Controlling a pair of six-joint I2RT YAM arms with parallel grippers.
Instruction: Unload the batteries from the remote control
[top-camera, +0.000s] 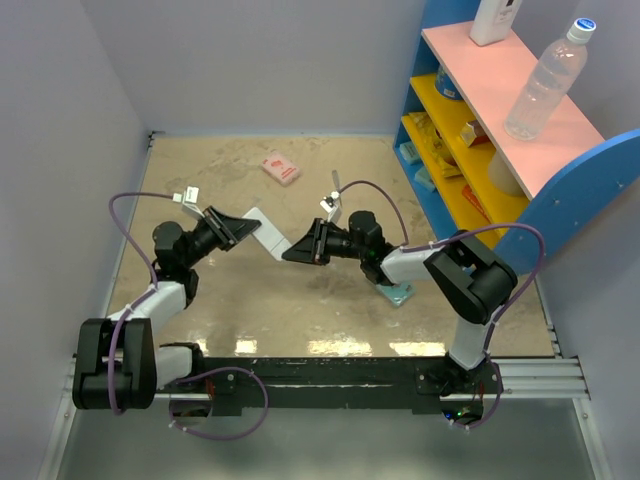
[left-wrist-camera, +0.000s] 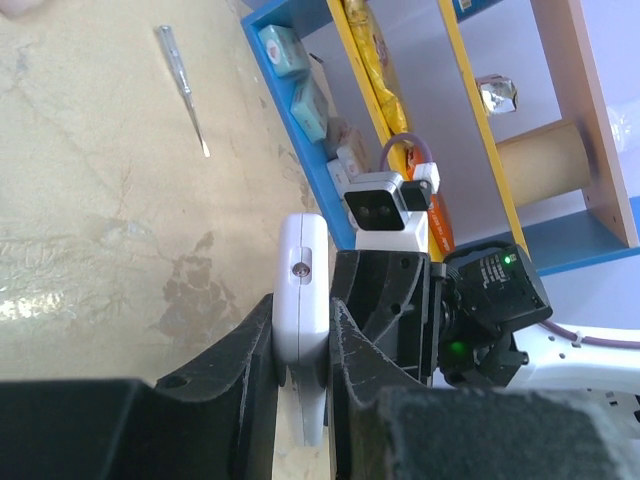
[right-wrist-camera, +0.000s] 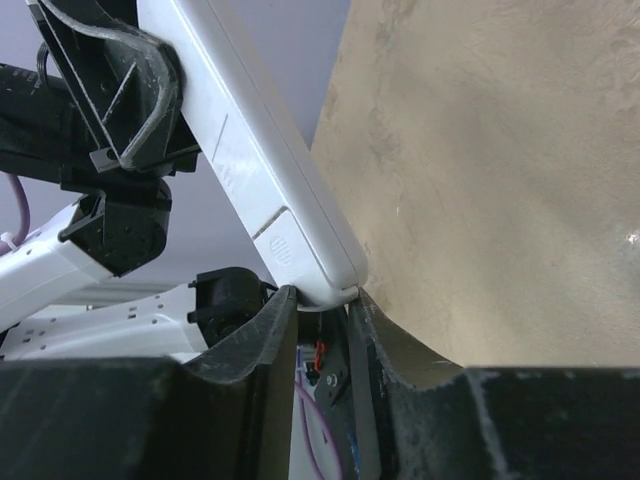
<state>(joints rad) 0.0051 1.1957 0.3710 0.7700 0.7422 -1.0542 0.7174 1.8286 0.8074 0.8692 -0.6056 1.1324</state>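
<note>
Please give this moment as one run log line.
left gripper: clamps remote control | right gripper: pinches its other end | remote control: held above table

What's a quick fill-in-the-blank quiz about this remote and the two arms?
1. The left gripper and right gripper hold the ___ between them.
2. It hangs ___ the table, not resting on it.
3. The clear bottle stands on the shelf unit's ___ top board.
Missing words: remote control; above; pink.
</note>
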